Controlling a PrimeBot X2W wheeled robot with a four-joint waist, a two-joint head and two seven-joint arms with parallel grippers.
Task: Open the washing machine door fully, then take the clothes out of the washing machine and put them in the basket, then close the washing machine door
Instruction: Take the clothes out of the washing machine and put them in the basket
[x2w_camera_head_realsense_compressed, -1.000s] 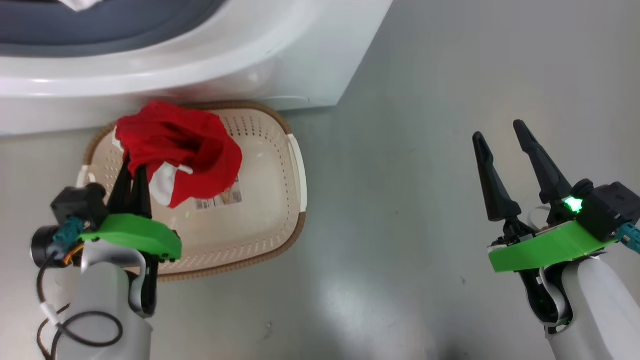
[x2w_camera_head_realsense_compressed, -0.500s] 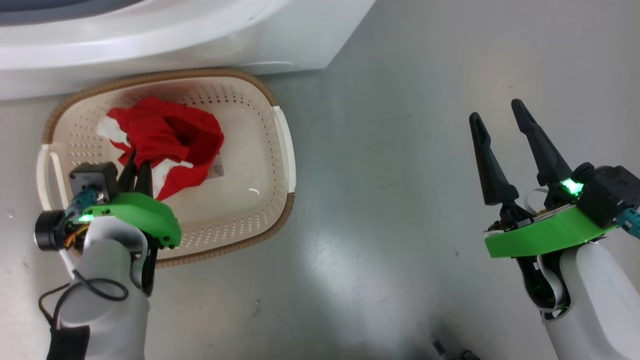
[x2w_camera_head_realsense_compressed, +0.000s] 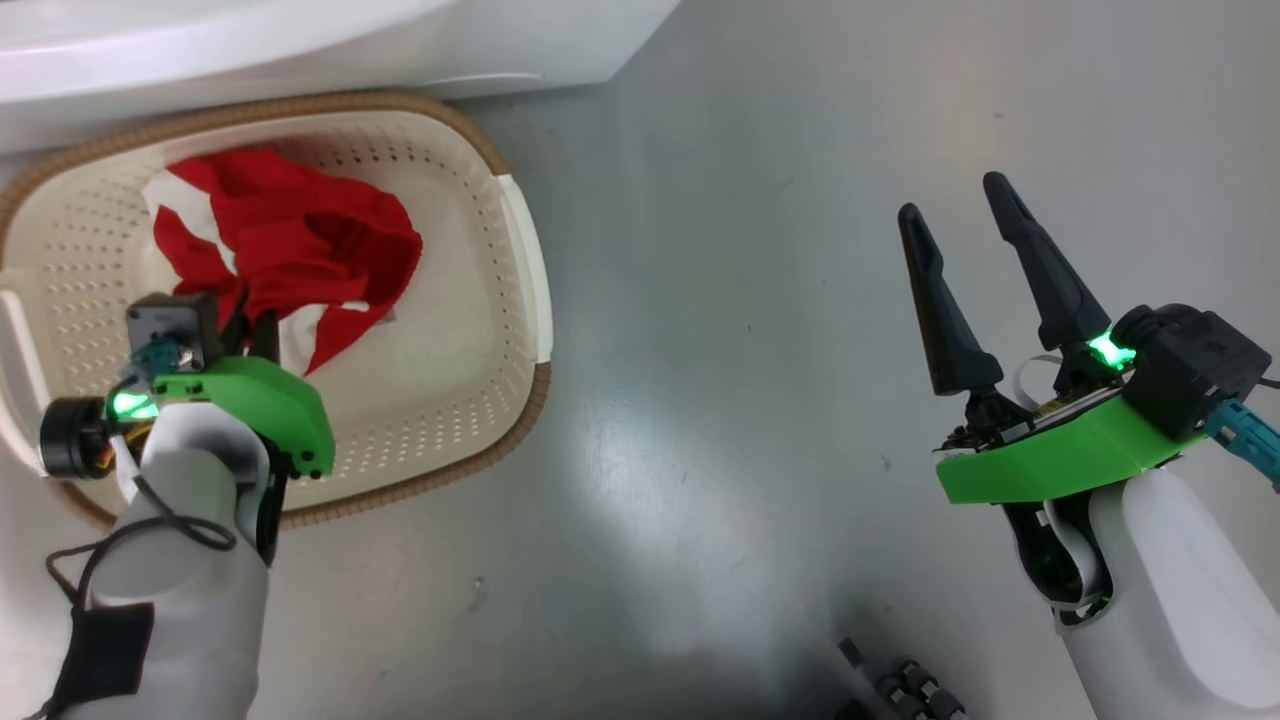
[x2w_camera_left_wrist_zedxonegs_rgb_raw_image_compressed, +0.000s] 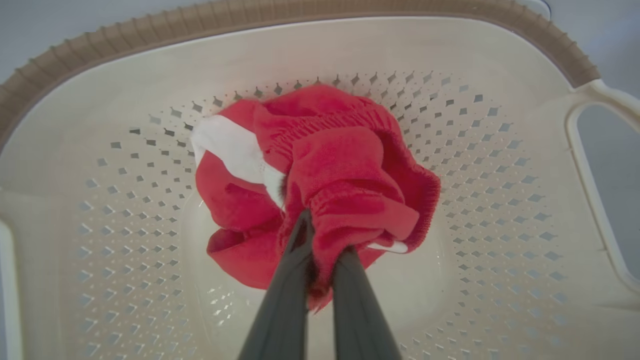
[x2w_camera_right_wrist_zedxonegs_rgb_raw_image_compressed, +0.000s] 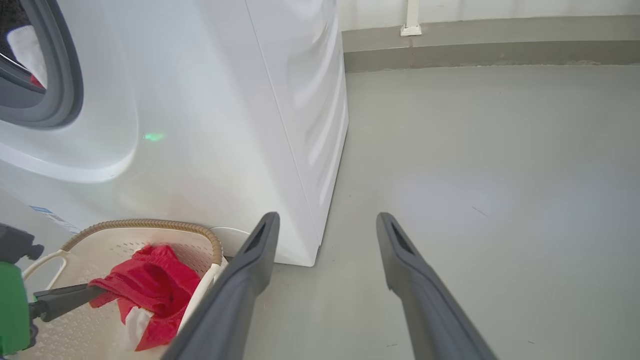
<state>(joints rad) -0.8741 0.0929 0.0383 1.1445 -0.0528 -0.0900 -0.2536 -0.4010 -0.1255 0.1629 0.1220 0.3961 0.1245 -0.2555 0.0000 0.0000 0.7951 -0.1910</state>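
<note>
My left end effector (x2w_camera_left_wrist_zedxonegs_rgb_raw_image_compressed: 324, 235) pinches the red garment (x2w_camera_left_wrist_zedxonegs_rgb_raw_image_compressed: 345, 165) low inside the basket (x2w_camera_left_wrist_zedxonegs_rgb_raw_image_compressed: 500, 150). The cloth seems to touch bottom beneath my fingertips, so I should spread wide, then lift straight out. My right end effector (x2w_camera_head_realsense_compressed: 952, 195) hangs spread.

One basket (x2w_camera_head_realsense_compressed: 440, 380) at the left of the head view. One red-and-white bundle of clothes (x2w_camera_head_realsense_compressed: 290, 240) inside it; the number of garments cannot be told. One washer (x2w_camera_right_wrist_zedxonegs_rgb_raw_image_compressed: 200, 125). Two tools, left tool (x2w_camera_left_wrist_zedxonegs_rgb_raw_image_compressed: 322, 240) and right tool (x2w_camera_head_realsense_compressed: 952, 197), two fingers each.
</note>
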